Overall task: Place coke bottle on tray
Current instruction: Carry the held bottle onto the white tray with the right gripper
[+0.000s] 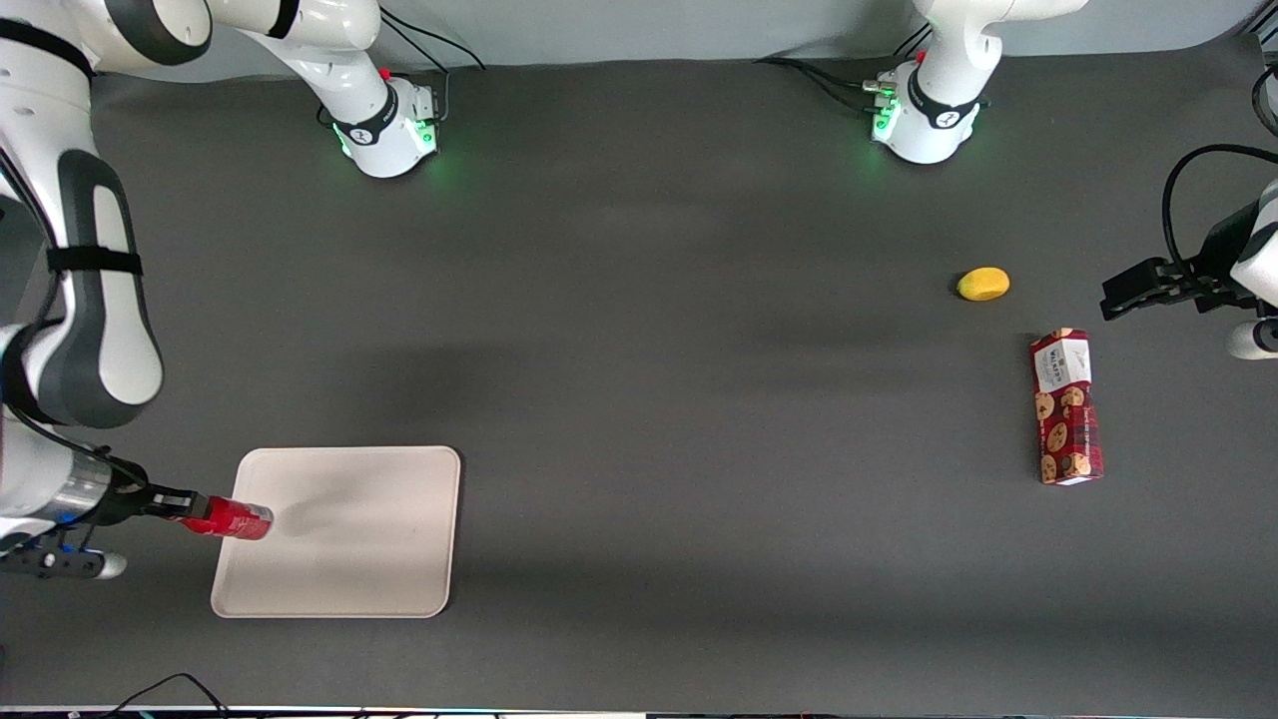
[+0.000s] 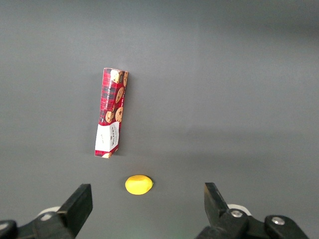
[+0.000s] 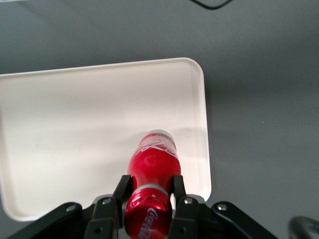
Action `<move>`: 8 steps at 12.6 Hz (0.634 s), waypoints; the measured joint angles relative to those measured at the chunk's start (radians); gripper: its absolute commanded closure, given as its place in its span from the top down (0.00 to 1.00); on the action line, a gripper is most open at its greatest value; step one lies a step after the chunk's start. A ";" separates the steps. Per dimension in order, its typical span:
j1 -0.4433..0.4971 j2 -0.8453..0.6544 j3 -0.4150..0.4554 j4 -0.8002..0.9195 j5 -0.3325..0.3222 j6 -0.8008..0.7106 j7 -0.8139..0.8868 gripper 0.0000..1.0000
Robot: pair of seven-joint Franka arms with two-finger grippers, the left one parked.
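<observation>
1. Gripper (image 3: 148,191): right arm's, fingers (image 3: 121,191) clamped on the coke bottle, hanging over the tray's edge toward the working arm's end of the table.
2. Coke bottle (image 3: 152,164): held roughly upright between the fingers, its free end reaching down from the gripper over the tray. It is clear of the tray surface.
3. Handling, judged: small, slim, rigid, probably light; the glossy round body could roll or slip, so the present hold across the body, pads on either side, looks suitable. Released lying down, it may roll.
4. Tray (image 3: 60,114): cream-white, low-rimmed, directly beneath the gripper and stretching away from it; bare apart from the bottle above it.
5. Views compared: the right wrist view shows the fingers' contact and the white lettering; the front view shows the bottle (image 1: 232,518) over the tray (image 1: 349,589) edge.
6. Well away from the gripper, toward the parked arm's end: cookie box (image 1: 1066,406) and a small yellow object (image 1: 983,284), both also seen in the left wrist view.
</observation>
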 measured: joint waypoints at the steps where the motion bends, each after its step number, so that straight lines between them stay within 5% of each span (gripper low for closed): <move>1: 0.000 0.023 -0.001 0.004 -0.030 0.006 0.000 0.00; 4: 0.000 0.056 -0.003 0.007 -0.059 0.032 0.000 0.00; 6: -0.001 0.059 -0.004 0.010 -0.059 0.034 0.000 0.99; 8: -0.002 0.058 -0.004 0.021 -0.060 0.034 0.000 1.00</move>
